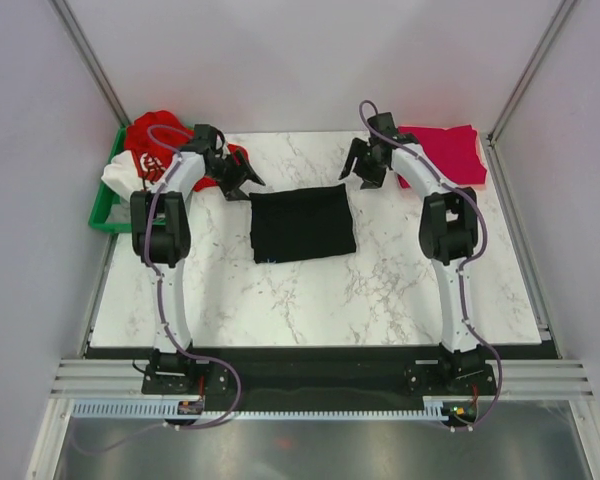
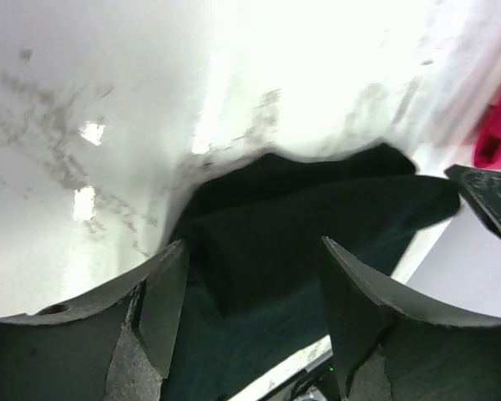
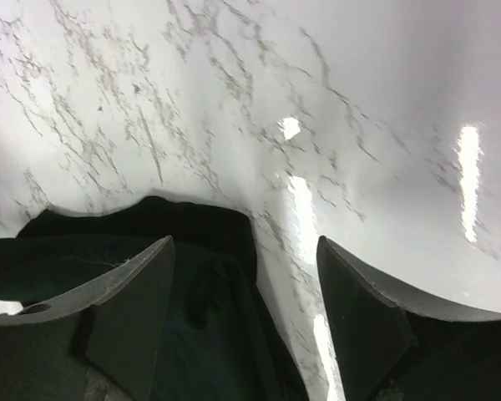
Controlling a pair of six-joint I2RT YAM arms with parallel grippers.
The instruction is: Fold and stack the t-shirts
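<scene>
— Where do we find the black shirt (image 1: 302,224)?
— Folded flat mid-worktop (image 1: 310,300). It is a rough rectangle with its long axis running left to right, slightly skewed, and its near edge faces the arm bases.
— And our pincers?
— We see the left pincer (image 1: 242,180) at the shirt's far left corner and the right pincer (image 1: 365,165) at its far right corner, both with fingers spread apart.
— The other shirts?
— The pink shirt (image 1: 445,153) lies in the far right corner, well apart. The red shirt (image 1: 152,132) and white shirt (image 1: 120,172) are heaped in the bin (image 1: 105,215) on the worktop's far left corner.
— Room?
— We see marble along the black shirt's near edge and on both sides.
</scene>
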